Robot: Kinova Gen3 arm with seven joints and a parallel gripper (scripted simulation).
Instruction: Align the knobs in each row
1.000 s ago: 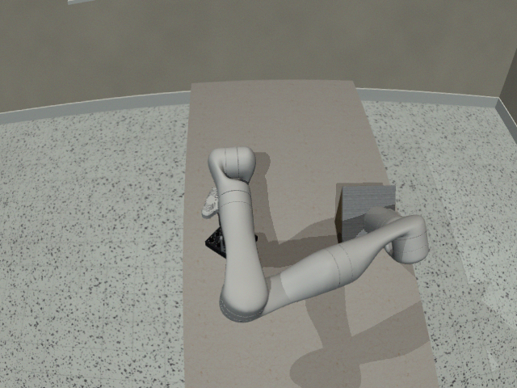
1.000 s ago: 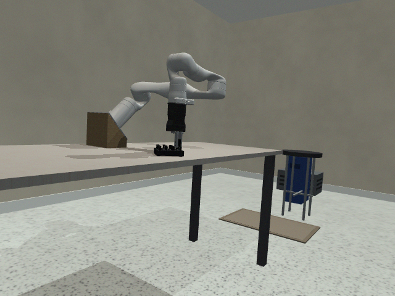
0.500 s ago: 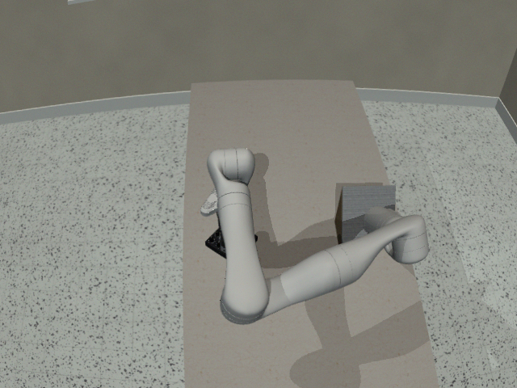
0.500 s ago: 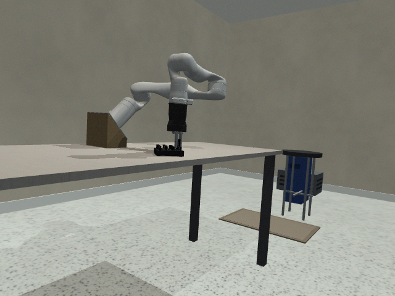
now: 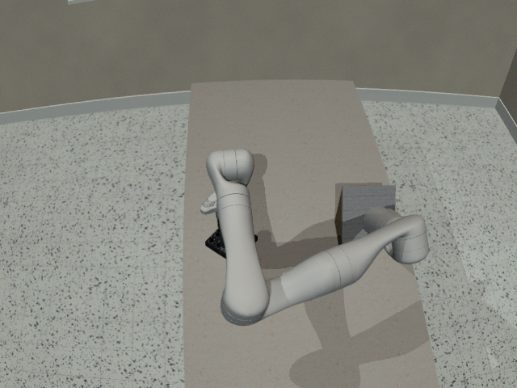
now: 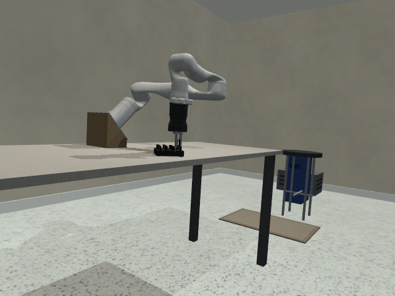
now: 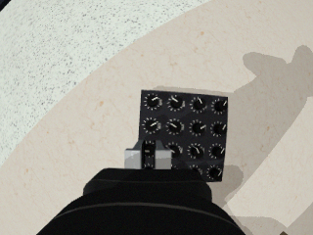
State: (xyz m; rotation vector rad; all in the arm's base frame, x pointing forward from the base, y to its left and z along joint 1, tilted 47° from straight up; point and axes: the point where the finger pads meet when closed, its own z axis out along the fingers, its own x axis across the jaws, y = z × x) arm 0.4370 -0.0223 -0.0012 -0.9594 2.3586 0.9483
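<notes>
The black knob box (image 5: 212, 242) (image 6: 168, 152) (image 7: 190, 124) stands flat on the table (image 5: 271, 125) (image 6: 63, 159) near its left edge in the top view. It carries four rows of four black knobs with white lines. My gripper (image 6: 178, 143) (image 7: 149, 150) points straight down onto the box. Its two grey fingers are shut on a knob (image 7: 149, 151) in the left column of the wrist view, third row from the top of that view. Any printed names are too small to read. In the top view the arm hides the gripper and most of the box.
The arm's base sits on a brown wedge block (image 5: 367, 200) (image 6: 99, 129) at the table's right side. Beyond the table's end, a round stool (image 6: 302, 153) stands over a blue device, with a flat board (image 6: 271, 224) on the floor.
</notes>
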